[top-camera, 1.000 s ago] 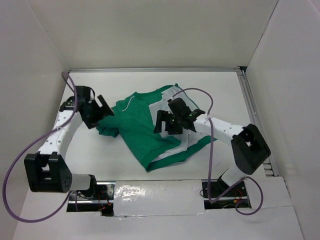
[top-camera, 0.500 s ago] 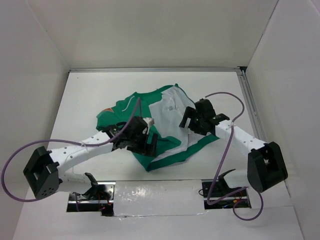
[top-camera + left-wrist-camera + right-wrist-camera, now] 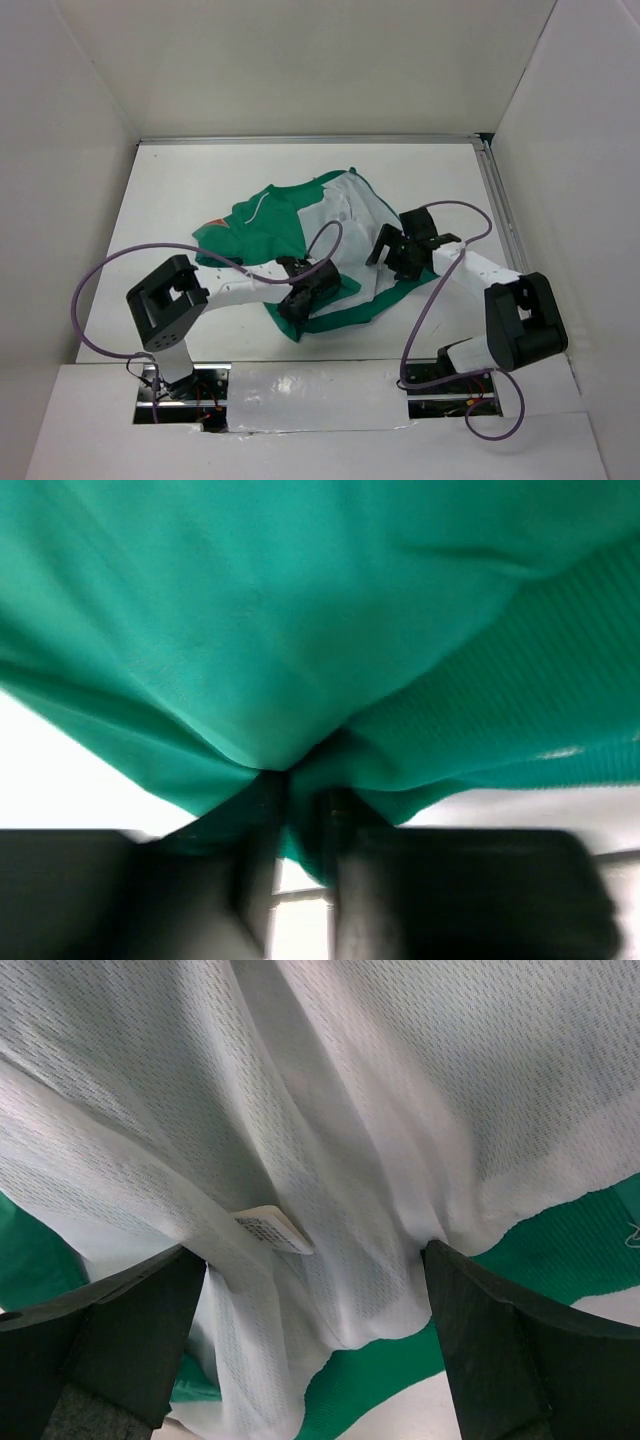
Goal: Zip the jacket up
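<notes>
The jacket point(image 3: 270, 235) lies crumpled in the middle of the table, green side to the left and its light grey lining point(image 3: 345, 215) turned up on the right. An orange patch point(image 3: 212, 222) shows at its left tip. My left gripper point(image 3: 300, 300) sits at the near hem, its jaws almost together. In the left wrist view a fold of green cloth point(image 3: 300, 660) is pinched in the left gripper point(image 3: 302, 815). My right gripper point(image 3: 392, 250) is open, its fingers astride a ridge of lining point(image 3: 330, 1160) with a small white label point(image 3: 275, 1230).
White walls close in the table on three sides. A metal rail point(image 3: 505, 230) runs along the right edge. Purple cables point(image 3: 120, 265) loop over both arms. The arm bases and a foil-taped gap point(image 3: 300, 385) lie at the near edge.
My left arm swung from the jacket's left side across to its near hem and shut on the green cloth. My right gripper drew back to the right, onto the lining's right edge, staying open.
</notes>
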